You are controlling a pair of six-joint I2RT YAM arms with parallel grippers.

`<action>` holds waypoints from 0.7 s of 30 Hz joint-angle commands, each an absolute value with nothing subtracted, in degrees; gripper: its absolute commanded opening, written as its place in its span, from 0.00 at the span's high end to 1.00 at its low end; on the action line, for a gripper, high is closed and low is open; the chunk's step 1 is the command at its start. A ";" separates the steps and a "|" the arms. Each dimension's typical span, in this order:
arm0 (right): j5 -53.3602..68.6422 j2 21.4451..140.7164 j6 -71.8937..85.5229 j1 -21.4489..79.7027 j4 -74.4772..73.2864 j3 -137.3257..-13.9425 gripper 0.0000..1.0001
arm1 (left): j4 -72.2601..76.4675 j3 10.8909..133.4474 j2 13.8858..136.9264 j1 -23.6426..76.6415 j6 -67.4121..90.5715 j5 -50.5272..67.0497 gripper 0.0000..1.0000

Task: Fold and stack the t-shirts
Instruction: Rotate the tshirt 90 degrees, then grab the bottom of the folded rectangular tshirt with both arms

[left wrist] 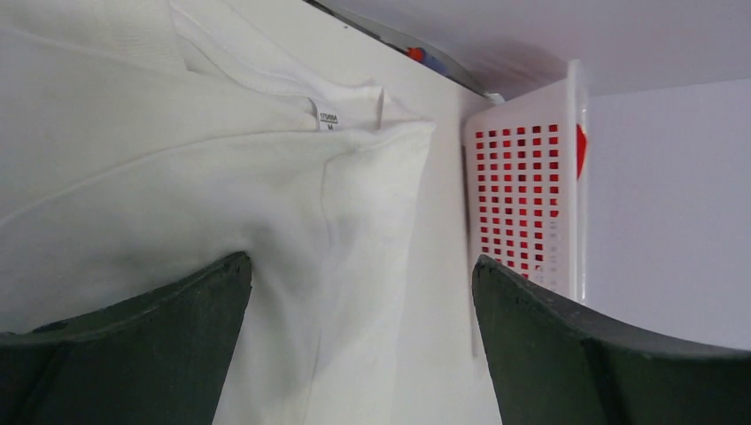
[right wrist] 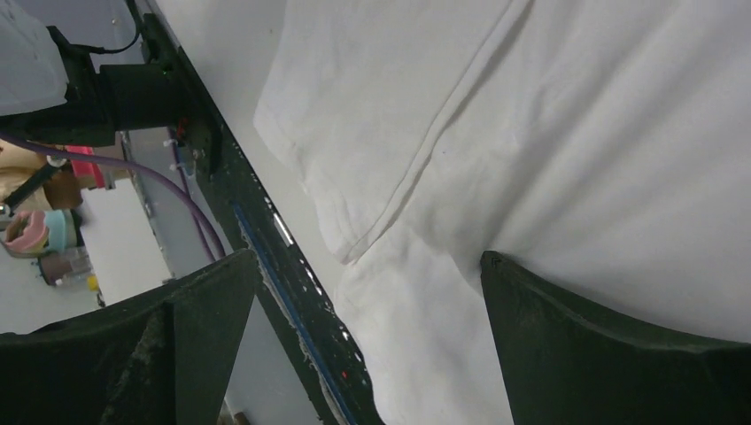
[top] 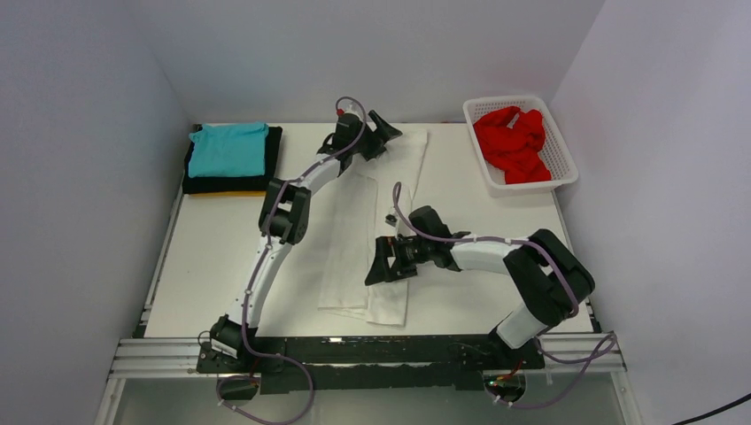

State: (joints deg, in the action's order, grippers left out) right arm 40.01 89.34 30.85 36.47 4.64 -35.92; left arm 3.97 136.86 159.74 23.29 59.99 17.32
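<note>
The white t-shirt (top: 347, 257) lies on the counter (top: 221, 257) as a long narrow strip, sides folded in, running from the far edge towards the arms' bases. The left tool (top: 383, 133) hangs over its collar end, fingers spread wide and holding nothing; the left wrist view shows the neck label (left wrist: 328, 119) just beyond the gap. The right tool (top: 383, 266) is over the hem end, likewise spread and empty, with the stitched hem edge below it in its own view. The cloth looks thin, light and limp. It will likely sag and slide apart if lifted from the middle, so each tool should probably pinch all layers at a corner of its end, catching the folded-in side too. At the far left, a teal t-shirt (top: 228, 149) sits folded on a black t-shirt (top: 273, 164), with a yellow-orange t-shirt (top: 217, 194) showing beneath. A red t-shirt (top: 512, 142) lies crumpled in the lattice basket (top: 563, 155), unfolded.
</note>
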 commanded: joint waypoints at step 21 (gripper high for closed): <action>1.43 45.51 35.16 38.84 -8.92 -26.46 0.00 | -6.49 132.62 134.24 18.46 42.35 12.21 0.01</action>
